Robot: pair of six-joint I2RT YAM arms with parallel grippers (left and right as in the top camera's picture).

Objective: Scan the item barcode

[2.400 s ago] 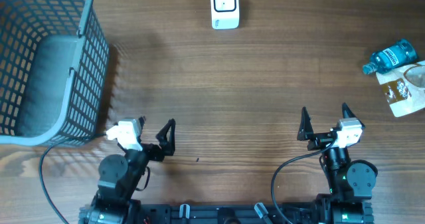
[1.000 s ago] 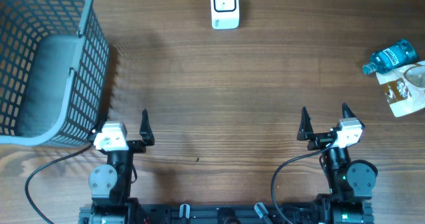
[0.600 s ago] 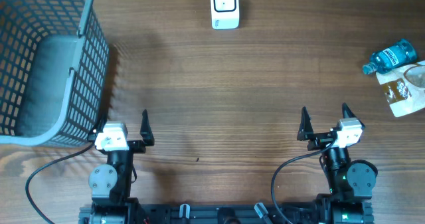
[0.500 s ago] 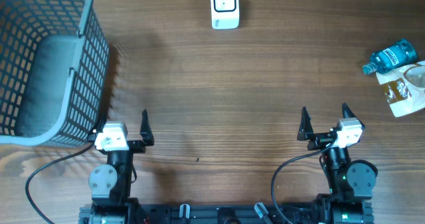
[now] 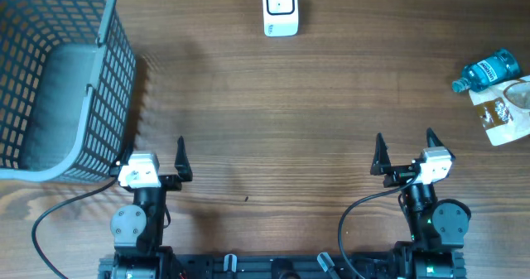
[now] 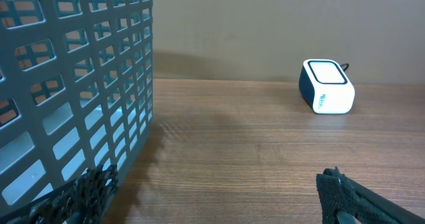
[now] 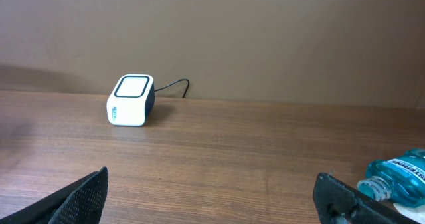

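The white barcode scanner stands at the far middle of the wooden table, its window facing up; it also shows as the scanner and the scanner. A blue bottle lies on its side at the far right next to a tan and white pouch; the bottle peeks in at the right wrist view's edge. My left gripper and right gripper rest near the front edge, both open and empty. Bare wood lies between the left gripper fingers and the right gripper fingers.
A tall grey mesh basket fills the left rear corner. Its wall stands right beside my left gripper's left finger. A black cable runs from the scanner's back toward the wall.
Early on, the left arm swung from pointing right to pointing straight ahead beside the basket. Over the last second nothing has moved.
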